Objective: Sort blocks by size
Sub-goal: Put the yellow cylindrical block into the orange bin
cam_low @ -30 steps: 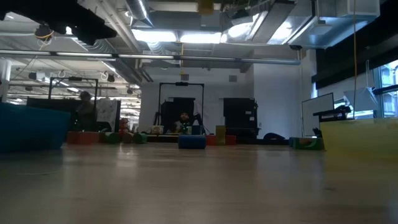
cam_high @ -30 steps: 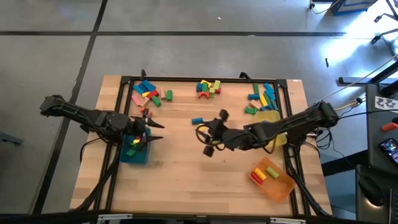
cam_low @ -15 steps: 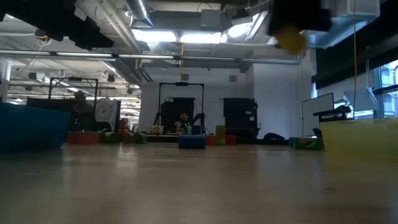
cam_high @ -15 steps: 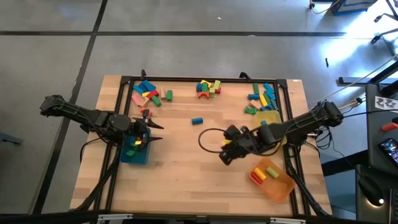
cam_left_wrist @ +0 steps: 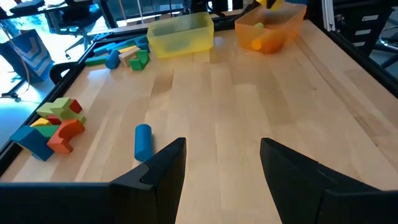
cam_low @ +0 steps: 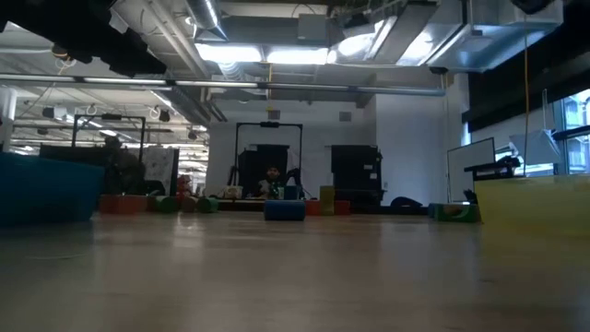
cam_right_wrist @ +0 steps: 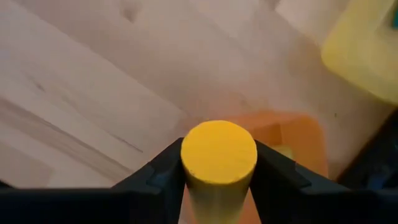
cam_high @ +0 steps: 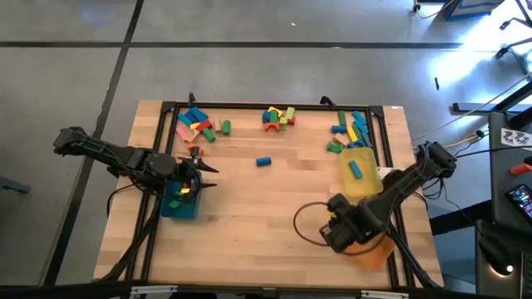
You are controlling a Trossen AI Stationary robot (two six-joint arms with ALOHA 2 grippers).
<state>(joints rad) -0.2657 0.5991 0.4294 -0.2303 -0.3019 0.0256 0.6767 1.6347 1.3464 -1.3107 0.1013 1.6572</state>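
A yellow cylinder block (cam_right_wrist: 218,155) sits pinched between the right gripper's (cam_right_wrist: 217,171) two fingers, poised above the orange tray (cam_high: 378,249) near the table's front right corner. Across the table, the left gripper (cam_left_wrist: 221,165) hangs spread and empty over the teal tray (cam_high: 184,208).

Left gripper (cam_high: 202,177) held over the teal tray (cam_high: 179,206), fingers (cam_left_wrist: 163,168) spread apart, nothing between them, arm reaching in from the table's left edge. Right gripper (cam_high: 341,235) poised above the orange tray (cam_high: 372,249), jaws clamped on a yellow cylinder (cam_right_wrist: 218,155), arm folded back from the right side.
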